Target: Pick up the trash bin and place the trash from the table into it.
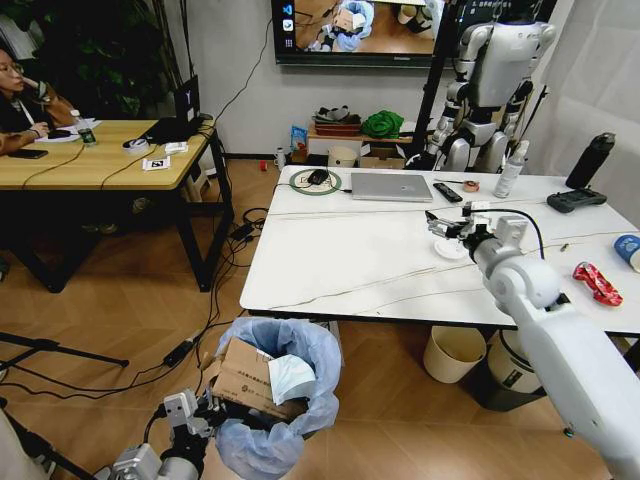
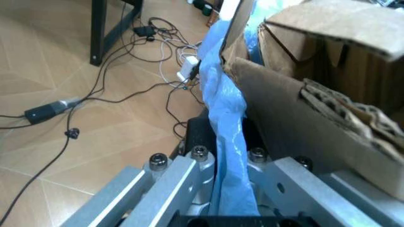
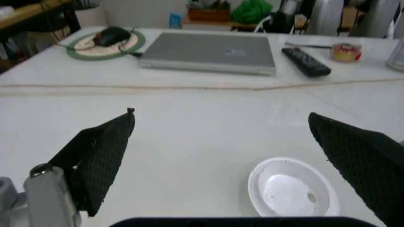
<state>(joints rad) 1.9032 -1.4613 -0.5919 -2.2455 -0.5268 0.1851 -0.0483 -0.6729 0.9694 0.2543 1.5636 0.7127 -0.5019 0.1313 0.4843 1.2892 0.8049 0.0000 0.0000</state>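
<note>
Hovering right claw (image 3: 221, 156) spread above white lid (image 3: 292, 187); left claw (image 2: 221, 179) pinching trash bin (image 1: 275, 395) bag

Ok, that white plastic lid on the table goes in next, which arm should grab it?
Right, most likely. The right gripper hangs open just over the white lid on the table. The left gripper is shut on the trash bin, holding it off the table's near edge.

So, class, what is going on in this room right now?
A robot is clearing a table. Its left pincer is shut on the blue bag at the rim of the trash bin, which already holds cardboard and paper. Its right pincer hangs open over a white lid. A crushed red can lies near the table's right edge.
</note>
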